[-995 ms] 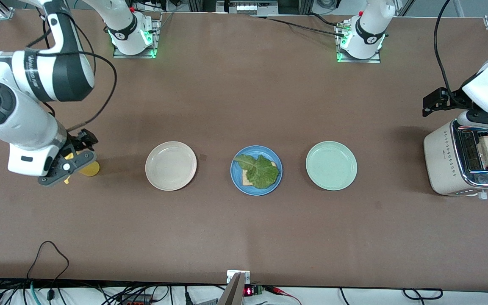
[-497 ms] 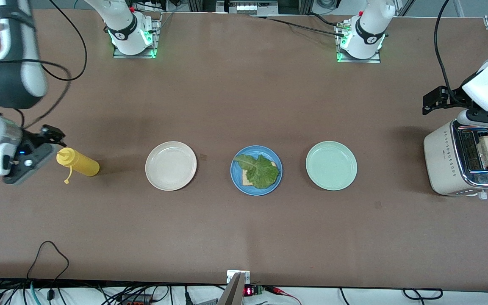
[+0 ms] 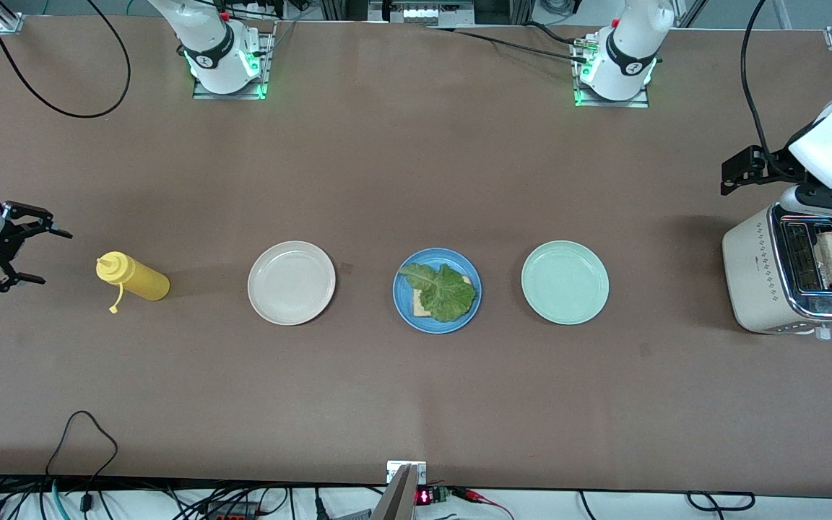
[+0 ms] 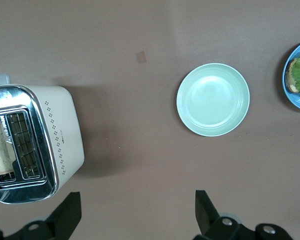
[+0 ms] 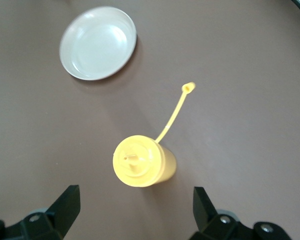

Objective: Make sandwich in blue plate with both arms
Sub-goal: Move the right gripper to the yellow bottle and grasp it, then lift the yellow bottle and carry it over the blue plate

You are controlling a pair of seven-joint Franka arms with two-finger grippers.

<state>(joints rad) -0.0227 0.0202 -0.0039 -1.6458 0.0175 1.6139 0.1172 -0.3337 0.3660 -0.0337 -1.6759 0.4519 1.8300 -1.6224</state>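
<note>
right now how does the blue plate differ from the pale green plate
The blue plate holds a toast slice under a lettuce leaf; the pale green plate holds nothing. The blue plate is sky blue and looks slightly smaller; the green one is mint and sits nearer the toaster, toward the left arm's end. Both are round with shallow rims, flat on the table, about equally near the front camera.
</note>
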